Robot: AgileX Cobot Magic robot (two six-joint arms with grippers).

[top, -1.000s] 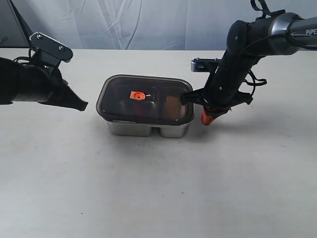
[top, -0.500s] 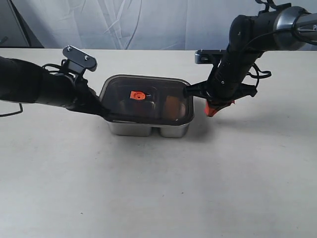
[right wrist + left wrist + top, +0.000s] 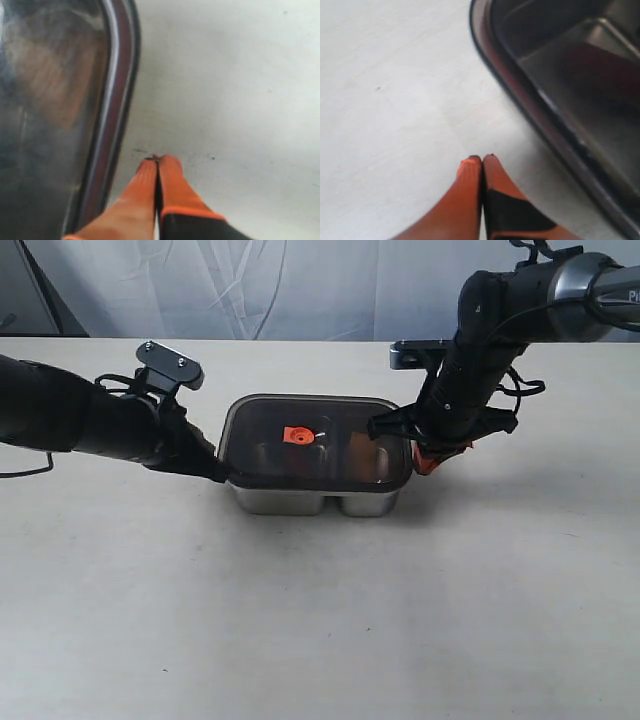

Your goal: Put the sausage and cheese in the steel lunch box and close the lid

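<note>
The steel lunch box (image 3: pixel 315 502) stands mid-table with the dark translucent lid (image 3: pixel 318 445) lying on it, orange tab (image 3: pixel 297 436) up. Through the lid an orange-brown blur, likely the cheese (image 3: pixel 357 447), shows in the right compartment. A dark red shape (image 3: pixel 600 65), likely the sausage, shows dimly under the lid in the left wrist view. My left gripper (image 3: pixel 218 474) is shut, tips at the box's left end (image 3: pixel 482 157). My right gripper (image 3: pixel 428 460) is shut beside the box's right end, close to the lid rim (image 3: pixel 112 100), holding nothing (image 3: pixel 157 159).
The pale tabletop (image 3: pixel 320 620) stretches bare in front of the box. A grey-white cloth backdrop (image 3: pixel 300 285) hangs behind the table's far edge. Both black arms reach in low from the sides.
The left arm swung in from the far left to the box's left end. The box with its lid has slid a little to the right, closer to the right gripper.
</note>
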